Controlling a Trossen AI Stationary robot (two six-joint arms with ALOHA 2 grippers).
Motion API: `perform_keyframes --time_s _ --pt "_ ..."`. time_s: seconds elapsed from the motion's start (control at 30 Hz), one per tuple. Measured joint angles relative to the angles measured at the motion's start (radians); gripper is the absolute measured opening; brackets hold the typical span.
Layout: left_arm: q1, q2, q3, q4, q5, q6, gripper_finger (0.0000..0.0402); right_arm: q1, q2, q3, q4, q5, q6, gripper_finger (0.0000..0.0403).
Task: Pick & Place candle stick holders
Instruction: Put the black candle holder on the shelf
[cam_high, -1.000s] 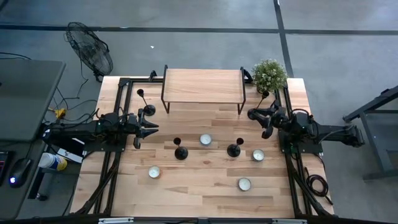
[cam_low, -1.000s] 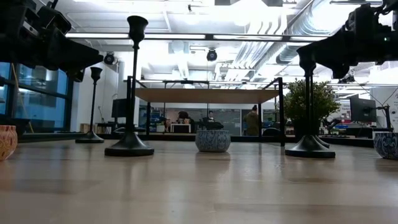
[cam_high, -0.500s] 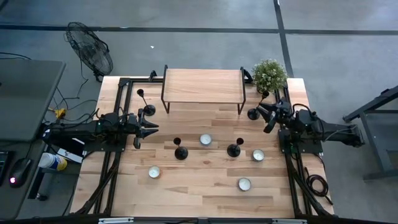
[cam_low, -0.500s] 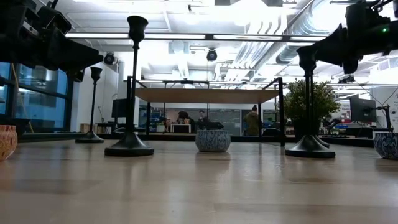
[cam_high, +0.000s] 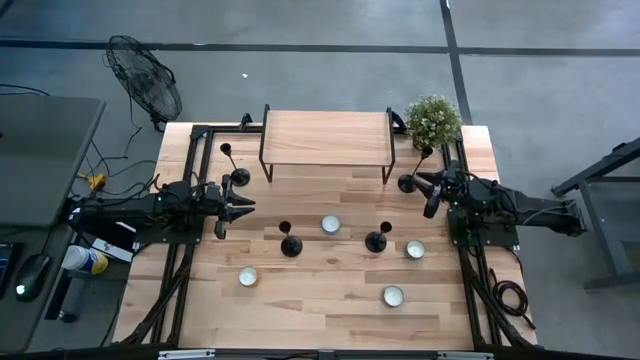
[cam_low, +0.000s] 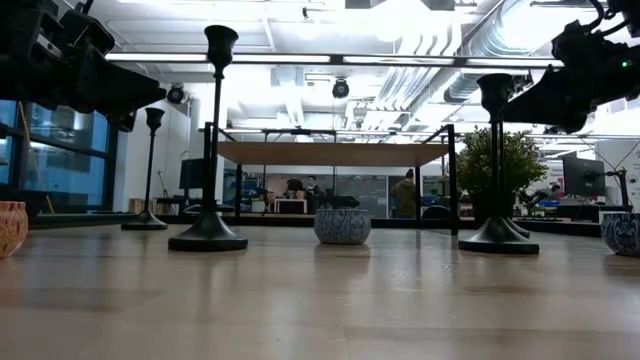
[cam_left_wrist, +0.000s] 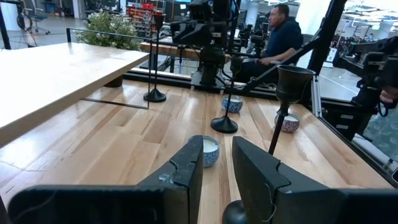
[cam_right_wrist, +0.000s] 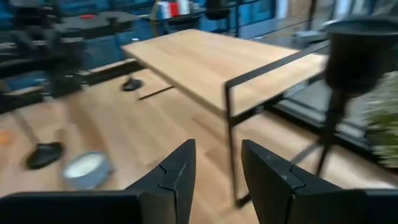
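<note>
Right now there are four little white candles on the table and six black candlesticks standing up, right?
Not quite. The high view shows four black candlesticks, not six: two mid-table, one near each gripper. The four little white candles on the table are right, and the candlesticks do stand upright.

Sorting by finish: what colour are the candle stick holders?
Black, clearest on the candle stick holders in the low view.

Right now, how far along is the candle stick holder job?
Nothing looks done: all four candle stick holders stand on the table, back left, centre left, centre right and right rear; none is on the raised shelf. In hand: nothing. The left hand and right hand are open and empty, the right one beside the right rear holder. All four picks and placements are left.
</note>
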Motion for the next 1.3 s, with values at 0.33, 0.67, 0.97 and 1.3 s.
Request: perform_keyframes --time_s 0.33,0.67,0.97,1.3 --pt "0.0 0.0 0.0 0.0 0.0 0.0 0.0083 -0.001 0.02 0.0 -0.062 0.241 0.0 0.0122" --pt "0.0 0.0 0.0 0.0 0.0 0.0 0.0083 -0.008 0.077 0.0 -0.002 0.334 -0.087 0.0142" --pt "0.0 0.0 0.0 -0.001 0.0 0.0 0.0083 -0.059 0.105 0.0 0.09 0.223 -0.118 0.0229" --pt "0.0 0.0 0.0 -0.001 0.0 0.0 0.0083 -0.06 0.162 0.0 0.259 0.283 -0.213 0.0238"
